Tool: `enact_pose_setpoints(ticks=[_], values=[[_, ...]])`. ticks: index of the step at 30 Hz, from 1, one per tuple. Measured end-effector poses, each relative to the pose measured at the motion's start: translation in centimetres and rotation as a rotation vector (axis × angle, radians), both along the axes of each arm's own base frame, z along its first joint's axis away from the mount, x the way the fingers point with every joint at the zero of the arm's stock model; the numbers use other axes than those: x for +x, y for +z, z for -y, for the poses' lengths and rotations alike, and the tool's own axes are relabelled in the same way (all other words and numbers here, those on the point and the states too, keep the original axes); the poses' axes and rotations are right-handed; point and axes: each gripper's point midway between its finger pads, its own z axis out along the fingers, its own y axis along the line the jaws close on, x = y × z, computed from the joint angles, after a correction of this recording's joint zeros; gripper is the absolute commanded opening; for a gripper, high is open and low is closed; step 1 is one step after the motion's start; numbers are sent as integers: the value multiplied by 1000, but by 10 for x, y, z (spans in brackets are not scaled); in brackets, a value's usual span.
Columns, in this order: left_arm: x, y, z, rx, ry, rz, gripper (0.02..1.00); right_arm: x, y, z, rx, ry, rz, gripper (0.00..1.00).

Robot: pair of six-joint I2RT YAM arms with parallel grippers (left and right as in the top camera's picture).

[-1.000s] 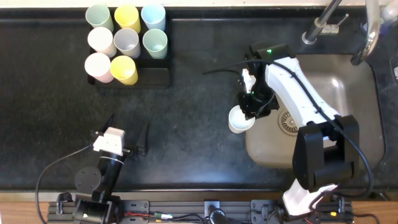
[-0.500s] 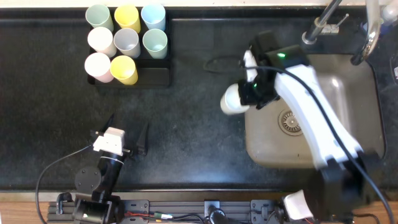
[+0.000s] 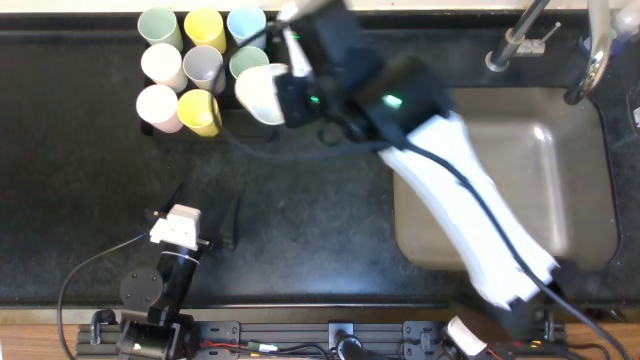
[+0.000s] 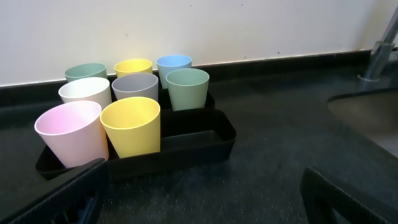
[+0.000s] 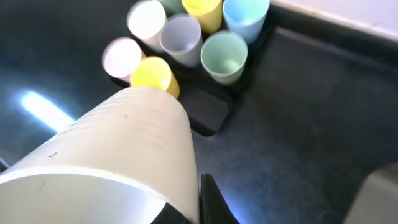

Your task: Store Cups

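Cups [image 4: 135,87] in pastel colours, eight of them, stand upright on the widest surface, a black counter [image 3: 330,230], whose right end is cut by a steel sink [image 3: 570,150] with a tap [image 3: 520,38] behind it. The right arm [image 3: 450,180] lies stretched in a long diagonal from its base at the lower right, over the sink's left side and up toward the counter's back left, its wrist turned toward the tray. The left arm [image 3: 165,275] is folded close above its own base, well apart from everything else, its camera facing the tray from low over the counter. The black tray [image 4: 208,134] sits at the back left of the counter. It holds the eight in three rows: green, yellow and blue at the back, white, grey and green in the middle, pink and yellow in front. An unfilled compartment [image 4: 193,123] lies beside the front yellow cup [image 5: 154,74]. The right gripper [image 3: 288,88] is clamped on a ninth, a white cup [image 5: 118,162], held in the air and tilted well off upright, close by the tray on the side toward the sink. In the right wrist view the unfilled compartment lies just past it. The left gripper [image 3: 205,205] hangs low over the counter with its fingers [image 4: 93,186] spread wide.
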Motion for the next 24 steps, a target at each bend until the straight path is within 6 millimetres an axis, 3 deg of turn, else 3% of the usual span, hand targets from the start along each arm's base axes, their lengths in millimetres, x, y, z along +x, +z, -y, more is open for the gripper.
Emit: enact_pose_setpoints(ticks=[5,9,15,24], values=[[0,0,0,0,0,0,1000,23,-66,-19,-90,-23,-119,40],[0,0,0,0,0,0,998,27,-106,-29,-147,-35,-184,45],[0,0,0,0,0,0,998,26,-131,-42,-170,-52,-222,45],[0,0,0,0,0,0,998,36,-158,-45,-206,-90,-239,45]])
